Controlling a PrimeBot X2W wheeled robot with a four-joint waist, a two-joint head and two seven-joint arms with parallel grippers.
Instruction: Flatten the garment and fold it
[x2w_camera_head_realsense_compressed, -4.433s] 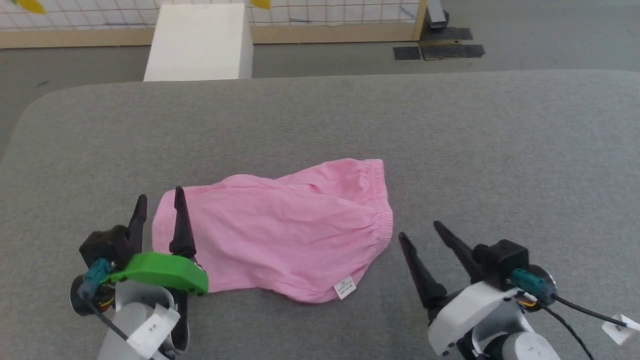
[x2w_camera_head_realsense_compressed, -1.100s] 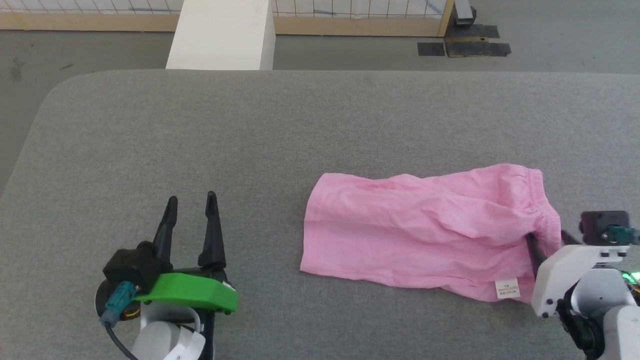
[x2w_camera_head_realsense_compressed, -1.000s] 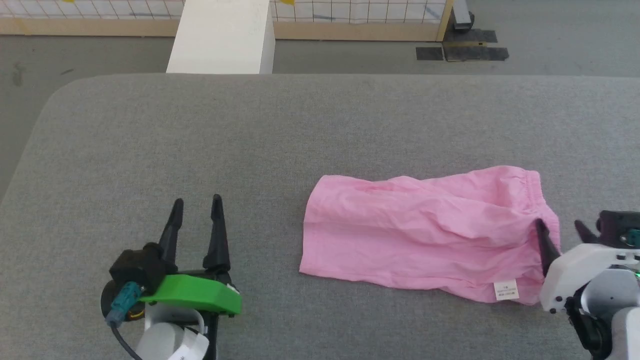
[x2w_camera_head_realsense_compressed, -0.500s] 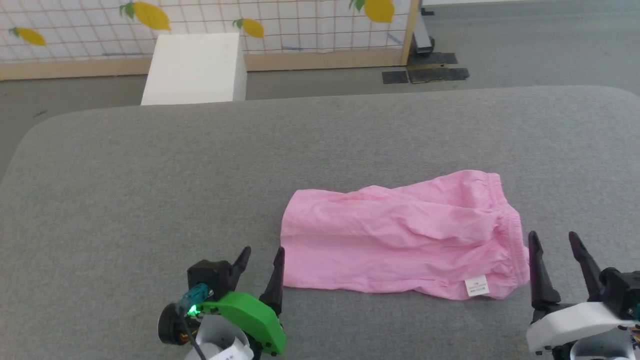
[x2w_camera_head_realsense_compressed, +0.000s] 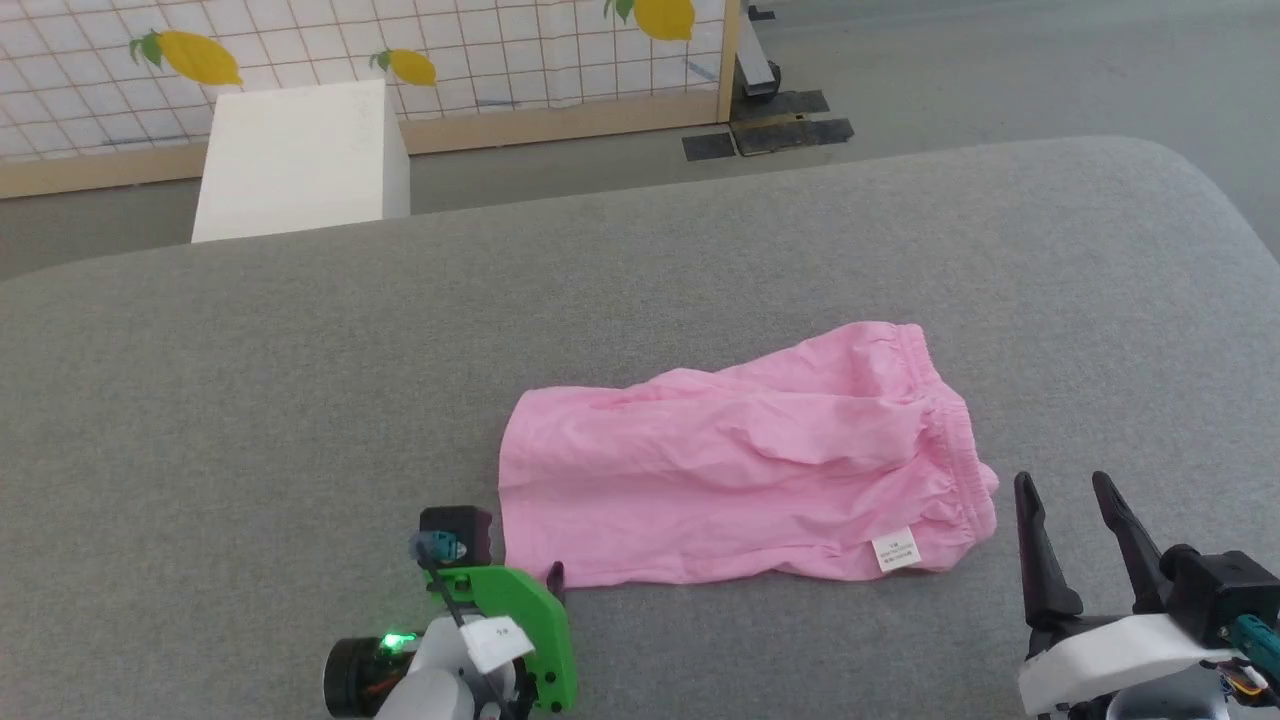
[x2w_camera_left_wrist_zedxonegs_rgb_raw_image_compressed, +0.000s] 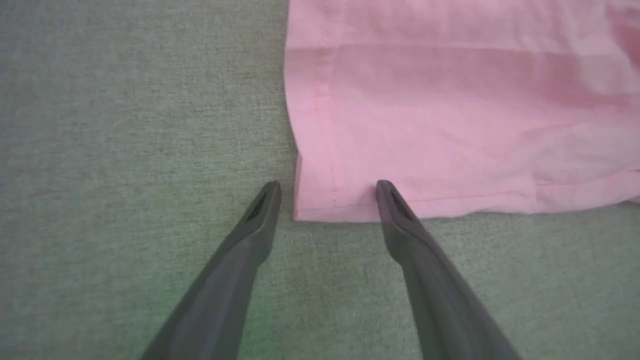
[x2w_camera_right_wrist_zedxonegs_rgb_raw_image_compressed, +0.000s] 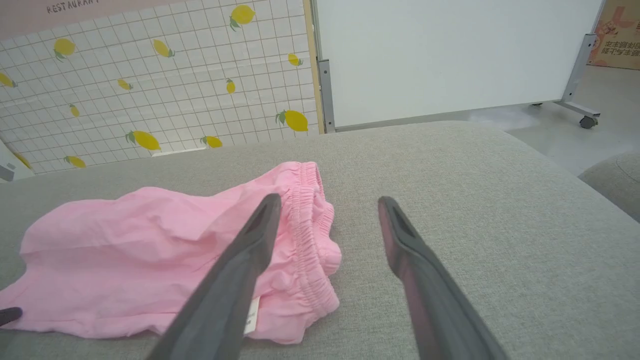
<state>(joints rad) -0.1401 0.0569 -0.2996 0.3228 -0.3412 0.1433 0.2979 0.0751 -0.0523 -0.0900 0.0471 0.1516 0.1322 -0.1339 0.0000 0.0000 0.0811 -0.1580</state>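
Lying spread on the grey padded surface (x2w_camera_head_realsense_compressed: 300, 400), the garment (x2w_camera_head_realsense_compressed: 740, 460) has its gathered waistband (x2w_camera_head_realsense_compressed: 950, 440) at its right end and its straight hem at its left end. Its white tag (x2w_camera_head_realsense_compressed: 895, 550) sits on the near edge, close to the waistband. The cloth is mostly flat, with soft creases running along its length.

The left gripper (x2w_camera_left_wrist_zedxonegs_rgb_raw_image_compressed: 327, 192) is at the garment's near-left corner with its fingers spread apart and nothing between them. The left wrist view gives the detail: one finger is over bare grey surface just left of the hem, the other overlaps the near edge, and the stitched corner lies in the gap. Whether either tip touches the cloth cannot be told.

The right gripper (x2w_camera_head_realsense_compressed: 1061, 480) is just beyond the garment's waistband end, jaws parted and empty, clear of the cloth.

Beyond the garment, off the far edge of the surface, a white block (x2w_camera_head_realsense_compressed: 300, 160) stands on the floor before a lemon-print grid screen (x2w_camera_right_wrist_zedxonegs_rgb_raw_image_compressed: 150, 90). The right wrist view adds a white panel on wheels (x2w_camera_right_wrist_zedxonegs_rgb_raw_image_compressed: 450, 55) beside that screen.
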